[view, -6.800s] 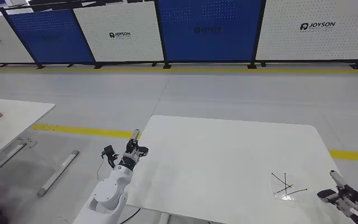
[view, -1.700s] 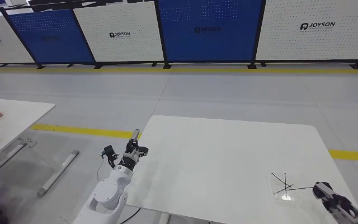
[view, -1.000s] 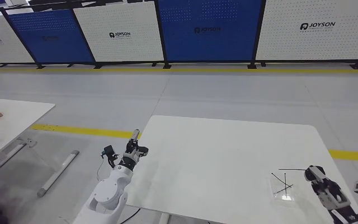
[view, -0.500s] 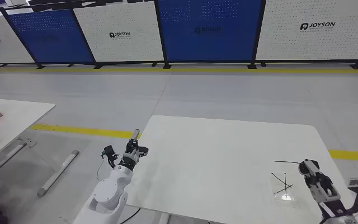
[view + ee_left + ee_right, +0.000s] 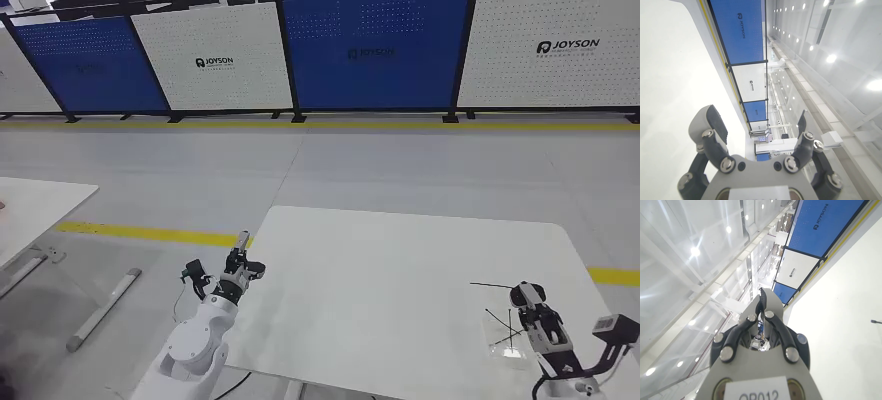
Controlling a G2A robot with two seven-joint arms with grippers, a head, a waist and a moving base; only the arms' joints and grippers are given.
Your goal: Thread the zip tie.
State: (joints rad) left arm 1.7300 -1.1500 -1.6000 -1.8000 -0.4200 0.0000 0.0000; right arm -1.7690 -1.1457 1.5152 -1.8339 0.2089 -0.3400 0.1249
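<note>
Over white table [image 5: 400, 270], right gripper [image 5: 519, 292] pinches zip tie [image 5: 490, 286]; panels [image 5: 375, 55] behind

logos [image 5: 215, 62] on wall panels [image 5: 170, 75], printed label [image 5: 756, 389] on right gripper [image 5: 762, 294]

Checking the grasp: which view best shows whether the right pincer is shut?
Right wrist view: the right pincer is close up, fingers pressed together. Top view shows it small, holding the zip tie. Left wrist view faces the panels.
</note>
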